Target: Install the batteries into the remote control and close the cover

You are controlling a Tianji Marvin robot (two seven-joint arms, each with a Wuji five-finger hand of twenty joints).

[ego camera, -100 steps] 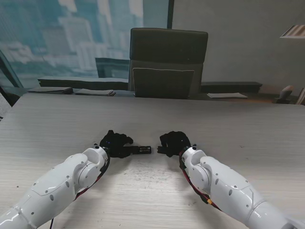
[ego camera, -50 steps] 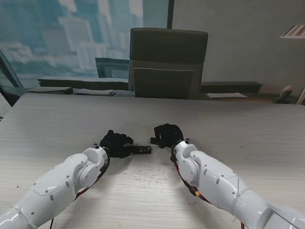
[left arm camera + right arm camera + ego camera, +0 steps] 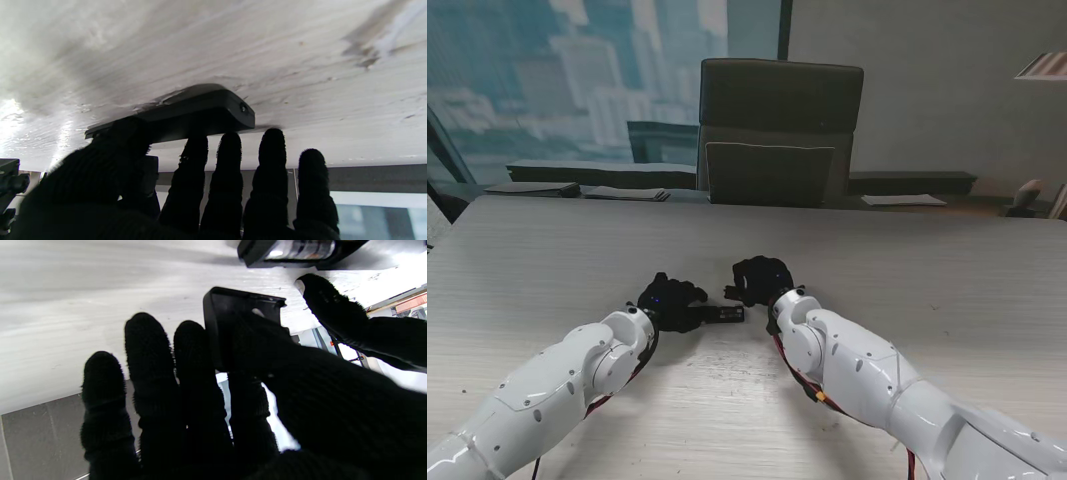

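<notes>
Holding cover [image 3: 233, 323], right hand [image 3: 757, 280]; left hand [image 3: 670, 302] apparently pinning remote [image 3: 186, 111].

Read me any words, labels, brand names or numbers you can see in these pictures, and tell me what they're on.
Nothing can be read.
Batteries in the remote: printed wrap, too blurred.
Red sign in the background: too blurred.
Cover in the right hand: no print visible.

A pale wood-grain table [image 3: 927, 270] is spread beyond the fingertips. A dark office chair [image 3: 781, 130] is set past its far edge. City towers are seen through a large window [image 3: 577, 70], and a grey wall [image 3: 927, 90] is lit softly.
</notes>
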